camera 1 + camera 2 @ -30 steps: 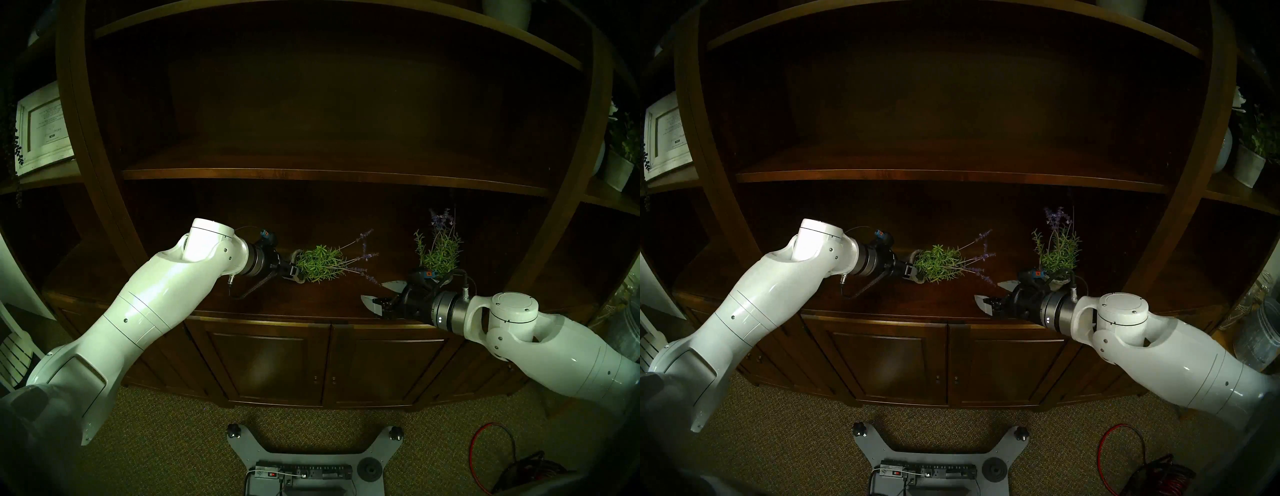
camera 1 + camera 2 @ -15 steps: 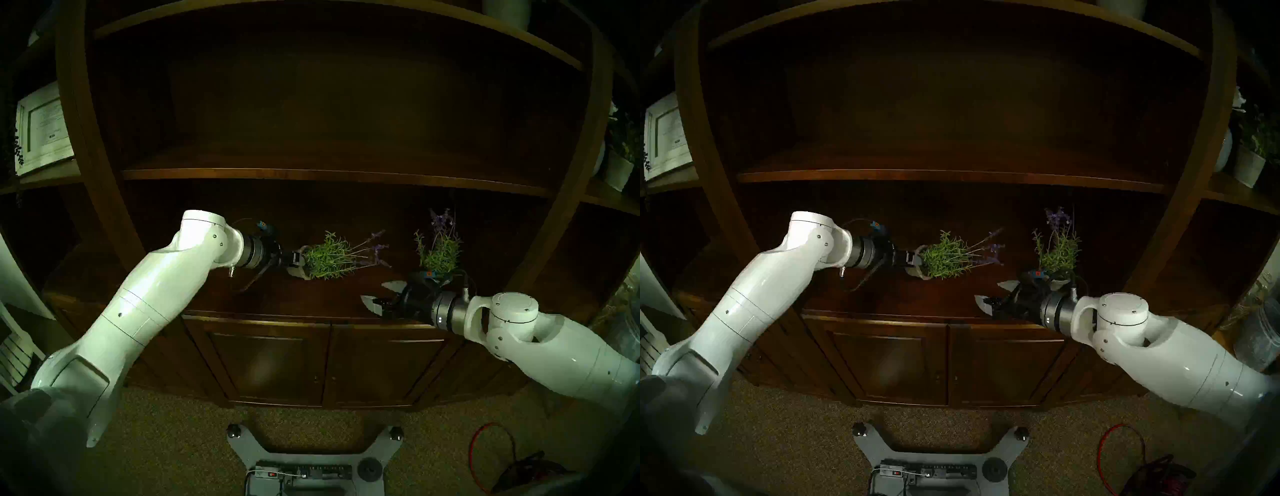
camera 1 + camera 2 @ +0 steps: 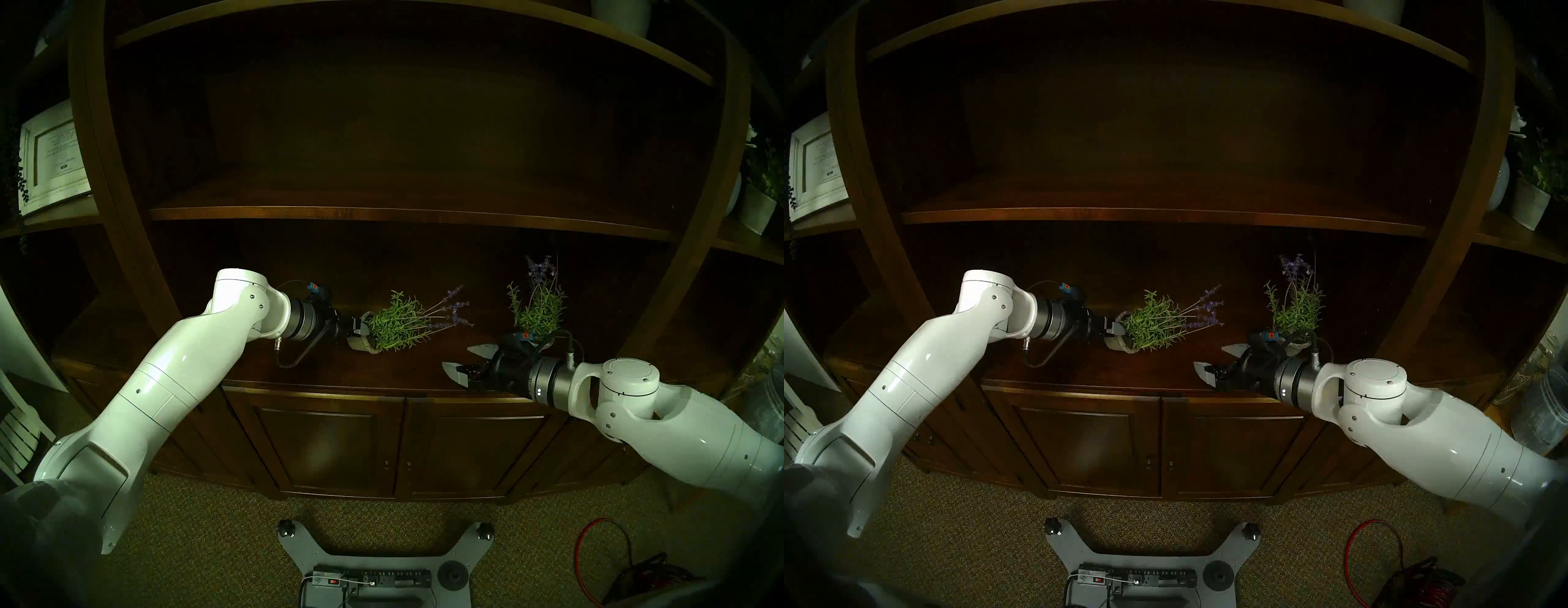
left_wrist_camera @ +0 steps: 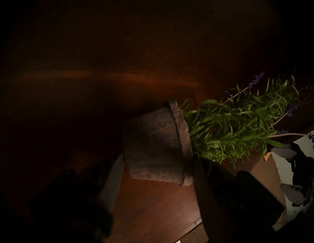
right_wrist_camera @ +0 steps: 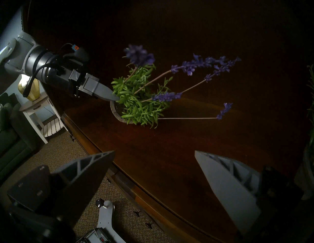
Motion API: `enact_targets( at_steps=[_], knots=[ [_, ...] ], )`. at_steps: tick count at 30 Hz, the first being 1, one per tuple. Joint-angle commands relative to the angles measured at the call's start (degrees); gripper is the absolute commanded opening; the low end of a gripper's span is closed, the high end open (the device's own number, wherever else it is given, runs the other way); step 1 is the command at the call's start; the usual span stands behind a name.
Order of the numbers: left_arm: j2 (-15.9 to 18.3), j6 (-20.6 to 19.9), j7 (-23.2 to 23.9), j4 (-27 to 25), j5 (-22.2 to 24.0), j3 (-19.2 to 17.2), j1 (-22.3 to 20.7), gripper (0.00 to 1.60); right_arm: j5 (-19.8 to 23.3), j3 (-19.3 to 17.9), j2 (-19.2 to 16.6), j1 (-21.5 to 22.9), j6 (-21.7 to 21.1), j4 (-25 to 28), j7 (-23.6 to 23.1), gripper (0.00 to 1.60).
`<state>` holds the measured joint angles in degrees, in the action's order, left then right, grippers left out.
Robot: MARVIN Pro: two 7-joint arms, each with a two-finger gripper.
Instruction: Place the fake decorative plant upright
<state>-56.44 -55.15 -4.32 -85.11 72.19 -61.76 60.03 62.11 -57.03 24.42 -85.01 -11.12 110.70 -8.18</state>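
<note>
Now, what I saw at that moment:
Left gripper (image 3: 359, 332): my fingers were holding the pot (image 4: 156, 146), one finger (image 5: 102, 92) at its base and one at its rim beside the leaves.
Fake plant (image 3: 401, 325): it was tilted, green leaves and purple flowers (image 5: 200, 65) pointing toward my right side, over the dark wooden shelf (image 3: 382, 369).
Right gripper (image 3: 466, 361): my fingers were spread wide, holding nothing, near the shelf's front edge.
Second plant (image 3: 536, 308): it stood upright behind my right gripper.
</note>
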Motion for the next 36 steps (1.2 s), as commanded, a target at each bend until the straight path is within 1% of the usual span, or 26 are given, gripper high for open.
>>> enact_targets(
  at_steps=[1, 9, 15, 24, 30, 36],
  knots=[
    [-0.76, 0.15, 1.62, -0.28, 4.30, -2.38, -1.84, 0.66, 0.11, -1.30, 0.02, 1.17, 0.84, 0.72, 0.11, 1.60],
    [-1.02, 0.15, 2.19, 0.87, 7.22, -3.67, -2.25, 0.64, 0.10, -1.29, 0.03, 1.19, 0.80, 0.71, 0.10, 1.60],
    [-1.02, 0.15, 1.82, 1.22, 8.11, -3.45, -1.94, 0.63, 0.11, -1.30, 0.02, 1.17, 0.84, 0.72, 0.11, 1.60],
    [-0.49, 0.15, 4.61, 1.90, 9.62, -2.69, 0.69, 0.65, 0.13, -1.33, 0.01, 1.14, 0.90, 0.74, 0.14, 1.60],
    [-0.78, 0.15, 6.65, 3.02, 10.50, -2.86, 1.10, 0.63, 0.12, -1.32, 0.01, 1.15, 0.88, 0.73, 0.13, 1.60],
    [-1.10, 0.15, 7.15, 3.65, 10.37, -2.71, 0.62, 0.63, 0.12, -1.31, 0.02, 1.16, 0.87, 0.73, 0.12, 1.60]
  ],
)
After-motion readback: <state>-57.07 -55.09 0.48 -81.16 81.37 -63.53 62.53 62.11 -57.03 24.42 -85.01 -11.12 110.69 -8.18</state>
